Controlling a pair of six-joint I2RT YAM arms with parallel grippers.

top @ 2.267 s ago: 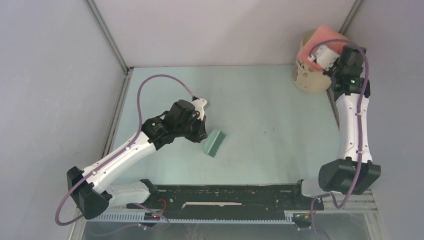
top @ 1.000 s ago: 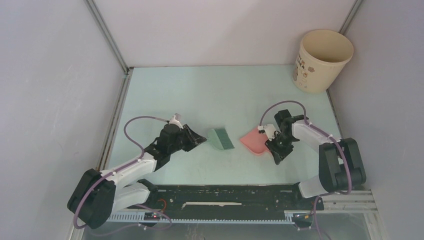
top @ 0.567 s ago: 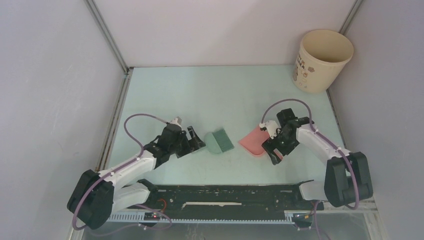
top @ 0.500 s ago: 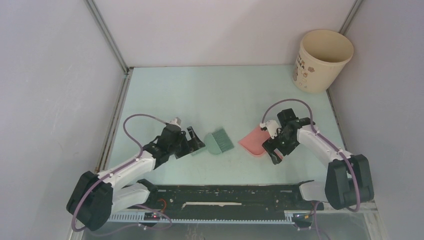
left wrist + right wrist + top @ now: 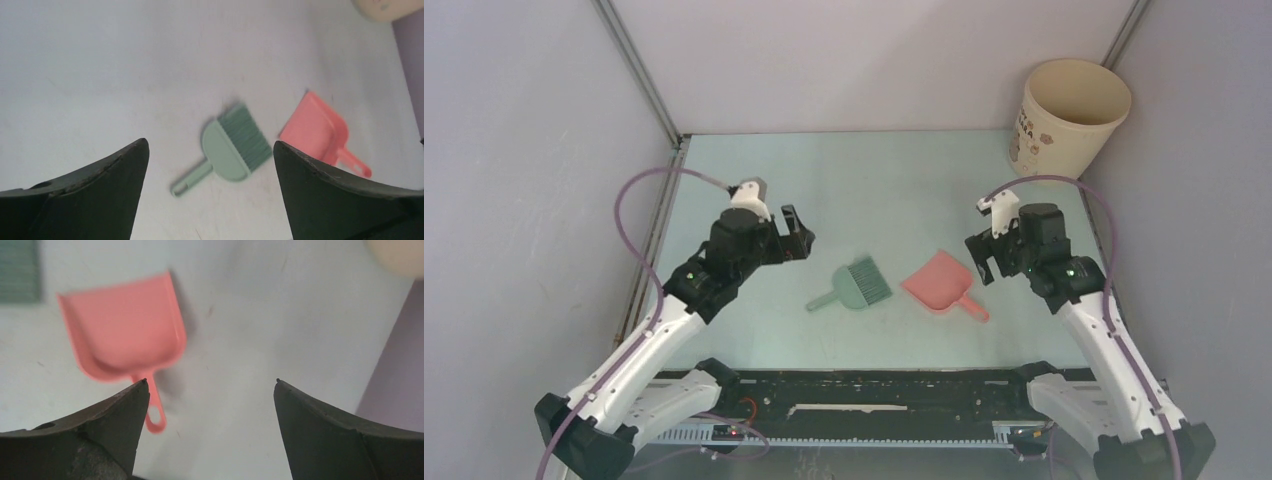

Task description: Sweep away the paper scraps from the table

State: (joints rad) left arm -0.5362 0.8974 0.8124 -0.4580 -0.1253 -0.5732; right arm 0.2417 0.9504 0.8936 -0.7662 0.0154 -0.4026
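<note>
Left gripper (image 5: pixel 796 231) and right gripper (image 5: pixel 982 258): both jaws wide, holding nothing, above table (image 5: pixel 874 190). Brush (image 5: pixel 860 283) and dustpan (image 5: pixel 936 281) lie flat, just beside each other.

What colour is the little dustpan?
The dustpan is salmon pink, clearest in the right wrist view.

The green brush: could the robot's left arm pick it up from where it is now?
Probably yes. The left hand hangs open above the table, and the green brush lies flat in the open, handle towards that arm. Nothing lies between them; the pink dustpan sits on its other side.
</note>
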